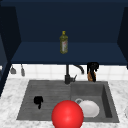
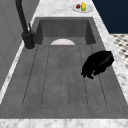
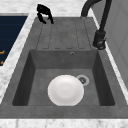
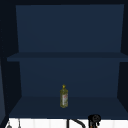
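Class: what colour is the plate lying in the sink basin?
White; the plate shows best in the right side view.

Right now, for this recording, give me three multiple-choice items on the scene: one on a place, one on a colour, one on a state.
1. Where is the white plate?
A. in the sink basin
B. on the cabinet shelf
C. on the draining board

2. What colour is the ball at the sink's front edge?
A. blue
B. red
C. green

3. How are the left hand's fingers?
A. flat on the plate
B. wrapped round the faucet
C. curled, holding nothing

Answers: 1 A, the plate lies by the drain in the basin. 2 B, it shows plain red. 3 C, the hand hangs over the draining board with nothing in it.
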{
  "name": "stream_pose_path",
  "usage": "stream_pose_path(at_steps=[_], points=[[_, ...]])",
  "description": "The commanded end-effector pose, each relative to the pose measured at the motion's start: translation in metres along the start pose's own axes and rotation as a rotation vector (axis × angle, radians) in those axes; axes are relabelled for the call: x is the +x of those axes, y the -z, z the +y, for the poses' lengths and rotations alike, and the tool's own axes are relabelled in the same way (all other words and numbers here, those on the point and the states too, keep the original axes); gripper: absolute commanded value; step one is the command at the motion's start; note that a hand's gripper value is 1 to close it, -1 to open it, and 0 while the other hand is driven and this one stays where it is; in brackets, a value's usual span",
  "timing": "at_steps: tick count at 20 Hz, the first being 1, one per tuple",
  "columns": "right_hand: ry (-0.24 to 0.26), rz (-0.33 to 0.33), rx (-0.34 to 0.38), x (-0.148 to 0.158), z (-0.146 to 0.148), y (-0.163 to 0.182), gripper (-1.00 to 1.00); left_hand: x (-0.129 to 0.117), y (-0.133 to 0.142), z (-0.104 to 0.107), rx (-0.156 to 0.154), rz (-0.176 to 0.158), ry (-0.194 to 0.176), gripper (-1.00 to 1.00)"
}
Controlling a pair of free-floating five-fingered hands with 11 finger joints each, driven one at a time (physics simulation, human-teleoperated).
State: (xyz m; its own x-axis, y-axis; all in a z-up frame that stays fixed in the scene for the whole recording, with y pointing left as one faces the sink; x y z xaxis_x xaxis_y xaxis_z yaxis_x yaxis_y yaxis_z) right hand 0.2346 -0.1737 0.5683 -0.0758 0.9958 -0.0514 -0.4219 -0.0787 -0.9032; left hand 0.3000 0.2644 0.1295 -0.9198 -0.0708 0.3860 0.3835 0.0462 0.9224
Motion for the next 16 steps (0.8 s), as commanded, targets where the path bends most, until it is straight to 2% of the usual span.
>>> stream_pose_path(at_steps=[1, 4, 10, 16], points=[[-0.032, -0.034, -0.001, 0.000, 0.027, -0.017, 1.00, 0.000, 0.000, 0.000, 0.000, 0.000, 0.000, 0.00], [-0.023, -0.049, 0.005, -0.013, 0.042, -0.023, 1.00, 0.000, 0.000, 0.000, 0.000, 0.000, 0.000, 0.00], [-0.010, -0.136, 0.020, -0.043, 0.068, -0.018, 1.00, 0.000, 0.000, 0.000, 0.000, 0.000, 0.000, 0.00], [-0.003, -0.167, 0.023, -0.073, 0.091, -0.006, 1.00, 0.000, 0.000, 0.000, 0.000, 0.000, 0.000, 0.00]])
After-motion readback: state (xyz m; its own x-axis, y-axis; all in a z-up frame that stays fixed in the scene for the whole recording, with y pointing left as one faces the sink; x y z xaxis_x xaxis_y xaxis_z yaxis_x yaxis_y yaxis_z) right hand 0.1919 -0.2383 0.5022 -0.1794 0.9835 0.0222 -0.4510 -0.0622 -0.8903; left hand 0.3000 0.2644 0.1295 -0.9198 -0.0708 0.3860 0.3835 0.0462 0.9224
